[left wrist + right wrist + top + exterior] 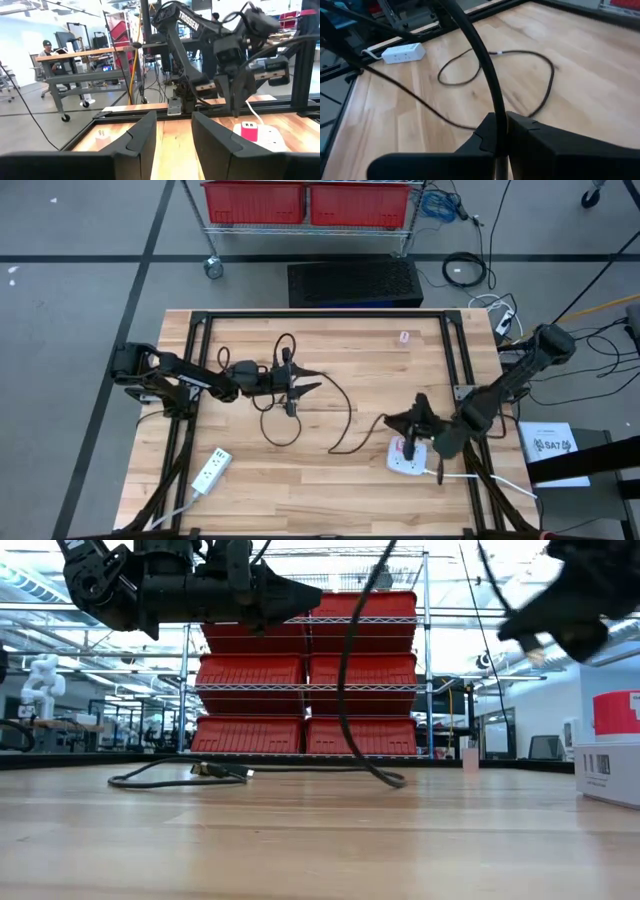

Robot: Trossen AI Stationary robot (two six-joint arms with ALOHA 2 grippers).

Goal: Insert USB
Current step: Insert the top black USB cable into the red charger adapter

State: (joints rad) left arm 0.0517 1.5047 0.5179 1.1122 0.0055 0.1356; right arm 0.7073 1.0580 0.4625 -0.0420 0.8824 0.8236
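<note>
A long black USB cable (pixel 350 415) lies in loose loops on the wooden table, and one connector end (pixel 215 772) rests flat on the boards. My right gripper (pixel 412 435) is shut on the cable's other end. It hovers just above a red charger (pixel 248 131) plugged into a white power strip (pixel 418 463) at the table's near right. My left gripper (pixel 315 379) is open at mid-table, raised above the cable loops, with nothing between its fingers (pixel 145 137). My right gripper pinches the black cable (pixel 496 107) between its two shut fingers, close to the plug end. The fingers reach in nearly level from the right, pointing left across the table. The cable rises out of the grip and arcs down slack to the table (pixel 345 670). The plug tip shows below the fingers.
A second white power strip (pixel 208 472) lies near the table's near left corner, its cord running off the edge. A small pink object (pixel 404 336) sits near the far edge. A black frame borders the table. Red bins on a wire rack (pixel 310 670) stand behind.
</note>
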